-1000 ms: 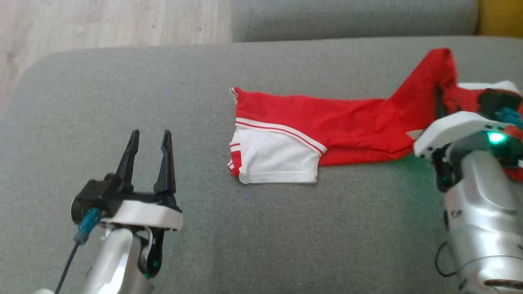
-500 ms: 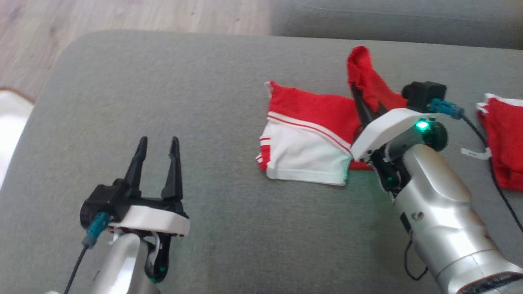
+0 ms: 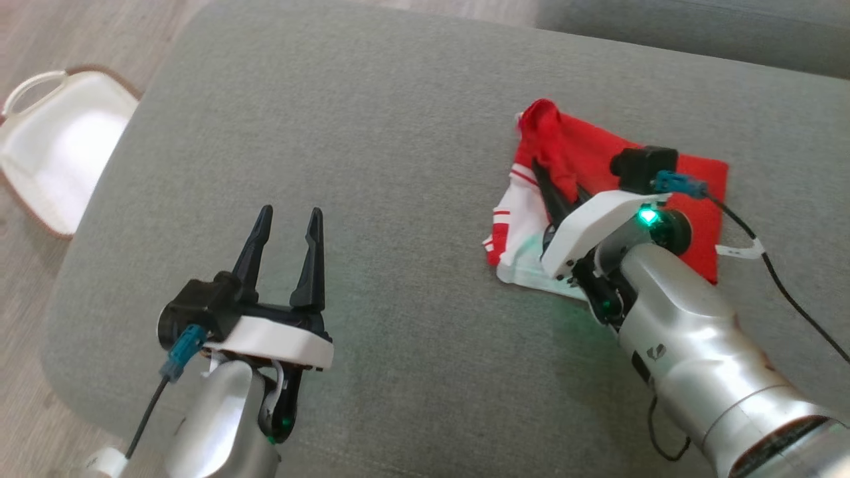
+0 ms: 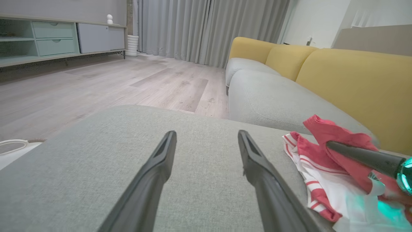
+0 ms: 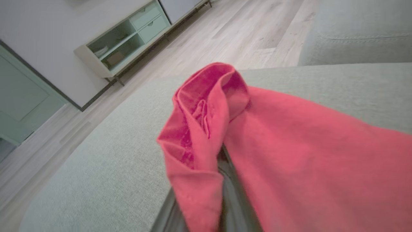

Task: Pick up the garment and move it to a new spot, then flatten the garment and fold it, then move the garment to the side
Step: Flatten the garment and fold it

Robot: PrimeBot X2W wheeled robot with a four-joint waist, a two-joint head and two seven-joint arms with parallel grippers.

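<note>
The garment [image 3: 690, 199], red with a white striped part, lies on the grey sofa seat [image 3: 372, 119], its red half doubled over toward the white end. My right gripper [image 3: 554, 179] reaches across it, opening on a raised bunch of red cloth at the left edge. In the right wrist view the garment [image 5: 289, 154] drapes over the dark fingers [image 5: 233, 196] and hides their tips. My left gripper [image 3: 290, 211] hovers open and empty over bare seat, well left of the garment. The left wrist view has the left gripper [image 4: 206, 132] open and the garment [image 4: 309, 151] at right.
A white basket [image 3: 60, 146] with a handle stands on the wooden floor left of the seat. Another grey cushion [image 3: 697, 33] lies beyond the seat, with yellow backrests [image 4: 354, 80] behind it. A white tag [image 3: 737, 251] sticks out from my right gripper's cable.
The head camera has swung, shifting the whole picture. My right gripper has carried the garment's red end leftward over the rest, folding it. My left gripper stays open.
</note>
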